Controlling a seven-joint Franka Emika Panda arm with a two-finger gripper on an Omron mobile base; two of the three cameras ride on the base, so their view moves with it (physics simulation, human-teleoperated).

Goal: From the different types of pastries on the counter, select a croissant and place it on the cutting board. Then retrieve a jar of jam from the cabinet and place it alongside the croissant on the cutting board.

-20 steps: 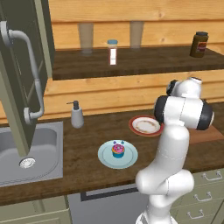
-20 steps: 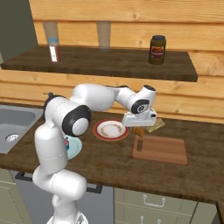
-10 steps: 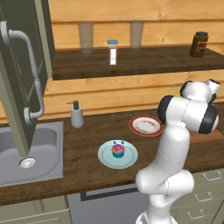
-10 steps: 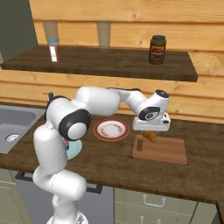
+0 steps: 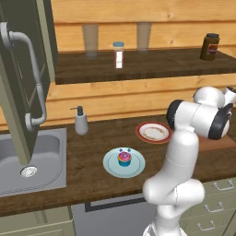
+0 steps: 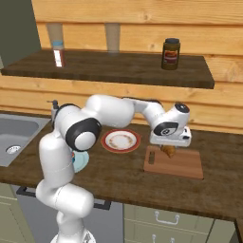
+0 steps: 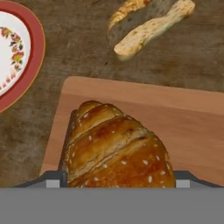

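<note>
Over the cutting board [image 6: 182,163], the fingers [image 6: 167,151] are gripping the croissant [image 7: 116,146]; releasing and fetching jam are remaining.

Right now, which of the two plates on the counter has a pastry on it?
The pale blue plate near the sink holds the pink-frosted cupcake. The red-rimmed plate beside the cutting board carries nothing.

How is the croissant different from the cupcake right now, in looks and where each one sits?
The croissant is golden-brown, elongated and flaky; the cupcake is round with pink frosting. The croissant hangs over the wooden cutting board, between the gripper's fingers; the cupcake stands on a pale blue plate, away from the arm. Both are small pastries above the same dark counter.
</note>
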